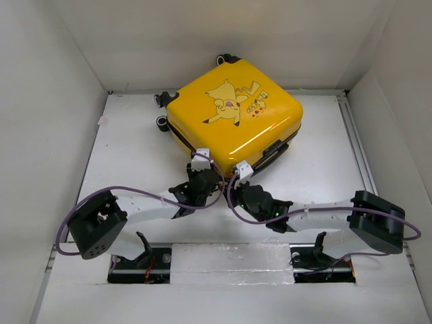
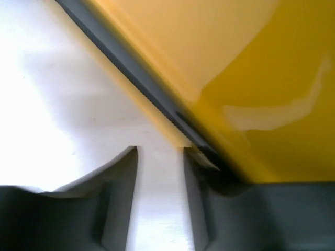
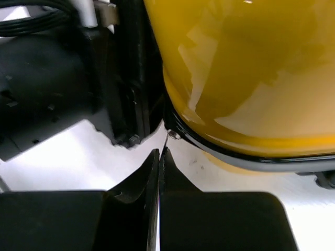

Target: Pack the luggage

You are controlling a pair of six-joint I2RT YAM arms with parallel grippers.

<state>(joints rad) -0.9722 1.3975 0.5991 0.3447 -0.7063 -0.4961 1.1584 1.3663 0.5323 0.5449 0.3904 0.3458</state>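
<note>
The luggage is a glossy yellow hard-shell suitcase with a Pikachu print, lying flat and shut on the white table. Its black wheels point back left. My left gripper is at its near edge, open and empty. In the left wrist view its right finger touches the shell by the dark zipper seam. My right gripper is just to its right. In the right wrist view it is shut on a thin metal zipper pull at the suitcase's black seam.
White enclosure walls stand at the left, back and right. A metal rail runs along the table's right side. Purple cables loop off both arms. The left arm's black wrist is close beside my right gripper.
</note>
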